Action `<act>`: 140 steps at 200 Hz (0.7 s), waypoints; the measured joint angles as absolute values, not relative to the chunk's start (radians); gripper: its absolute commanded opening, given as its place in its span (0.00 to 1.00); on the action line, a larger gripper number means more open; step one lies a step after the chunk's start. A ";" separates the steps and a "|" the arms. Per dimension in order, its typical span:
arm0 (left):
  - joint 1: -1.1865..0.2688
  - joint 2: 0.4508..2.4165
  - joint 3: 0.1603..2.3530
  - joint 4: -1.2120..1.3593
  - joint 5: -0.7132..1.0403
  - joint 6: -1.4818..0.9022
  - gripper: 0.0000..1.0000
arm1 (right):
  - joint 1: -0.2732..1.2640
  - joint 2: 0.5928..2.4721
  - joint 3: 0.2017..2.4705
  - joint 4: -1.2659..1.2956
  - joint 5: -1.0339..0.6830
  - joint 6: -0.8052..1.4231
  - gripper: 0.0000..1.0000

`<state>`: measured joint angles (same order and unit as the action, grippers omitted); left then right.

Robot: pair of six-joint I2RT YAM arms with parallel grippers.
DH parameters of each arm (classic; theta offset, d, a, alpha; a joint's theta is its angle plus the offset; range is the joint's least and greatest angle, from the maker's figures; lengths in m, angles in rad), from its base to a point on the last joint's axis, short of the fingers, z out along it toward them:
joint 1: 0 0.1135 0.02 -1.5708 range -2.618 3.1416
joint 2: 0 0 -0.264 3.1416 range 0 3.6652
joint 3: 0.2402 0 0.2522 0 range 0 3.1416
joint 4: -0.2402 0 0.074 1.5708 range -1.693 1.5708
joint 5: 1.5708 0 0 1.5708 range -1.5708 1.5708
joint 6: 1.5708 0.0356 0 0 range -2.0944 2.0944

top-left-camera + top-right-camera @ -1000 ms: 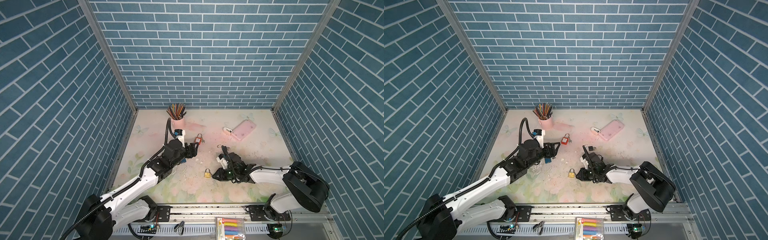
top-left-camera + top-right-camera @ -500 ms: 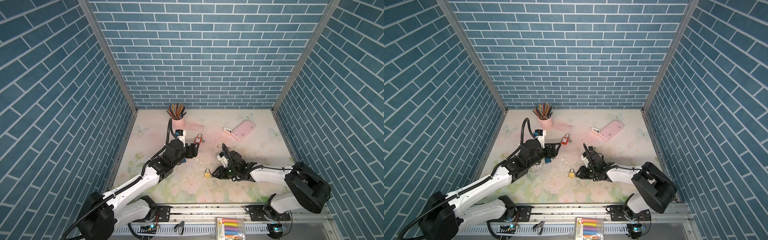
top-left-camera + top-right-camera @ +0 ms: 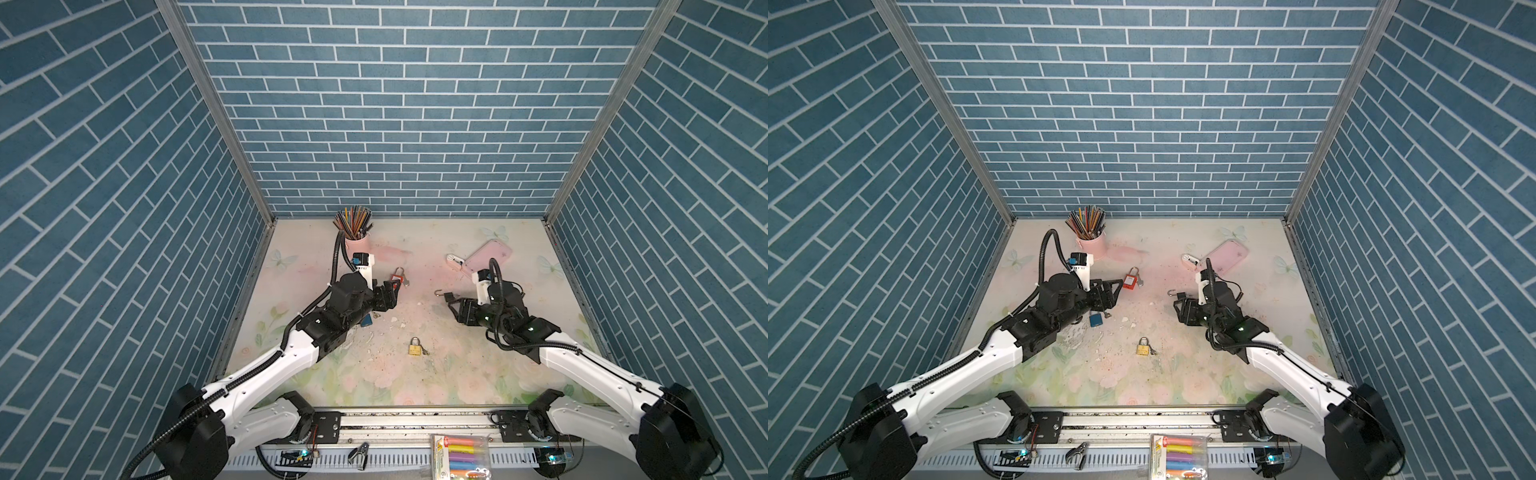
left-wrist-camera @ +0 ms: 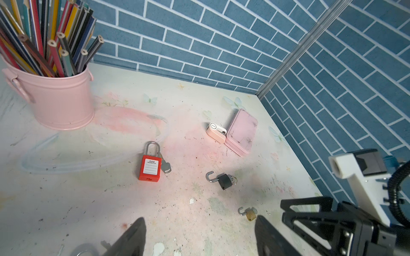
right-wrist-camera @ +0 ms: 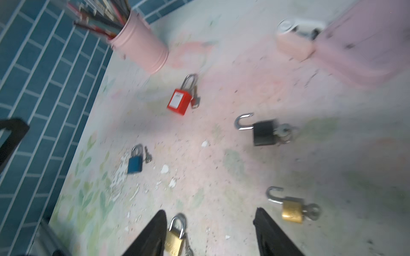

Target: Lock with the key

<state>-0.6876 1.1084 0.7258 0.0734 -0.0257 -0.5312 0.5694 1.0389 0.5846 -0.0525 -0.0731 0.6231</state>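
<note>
Peering through the smeared right wrist view, I see the right gripper point(image 5: 210, 211) spread wide and empty, the closed brass padlock point(image 5: 176, 235) lying near it, its key point(image 5: 188, 251) cut off at the frame edge. That padlock sits well in front of the pink metal pencil bucket point(image 3: 356, 240). The left gripper point(image 4: 199, 222) gapes too, holding nothing. The open-shackled brass padlock point(image 5: 290, 210) is hidden under the right arm point(image 3: 582, 365) in both top views.

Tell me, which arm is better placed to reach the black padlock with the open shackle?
Right. The black padlock lies close ahead of the open right gripper; the left gripper is farther away, nearer the red padlock.
</note>
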 measured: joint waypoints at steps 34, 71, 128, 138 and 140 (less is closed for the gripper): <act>-0.740 1.166 0.731 0.070 -0.043 -0.513 0.78 | 0.459 1.010 0.556 -0.049 -0.037 0.621 0.72; -0.799 1.225 0.767 0.047 -0.067 -0.482 0.78 | 0.393 1.090 0.556 -0.016 -0.092 0.630 0.71; -0.810 1.254 0.770 0.051 -0.066 -0.514 0.78 | 0.389 1.330 0.682 0.005 -0.229 0.575 0.71; -0.810 1.256 0.767 0.051 -0.065 -0.523 0.78 | 0.387 1.381 0.725 0.013 -0.254 0.567 0.71; -0.810 1.256 0.767 0.051 -0.065 -0.524 0.79 | 0.387 1.392 0.733 0.017 -0.259 0.565 0.71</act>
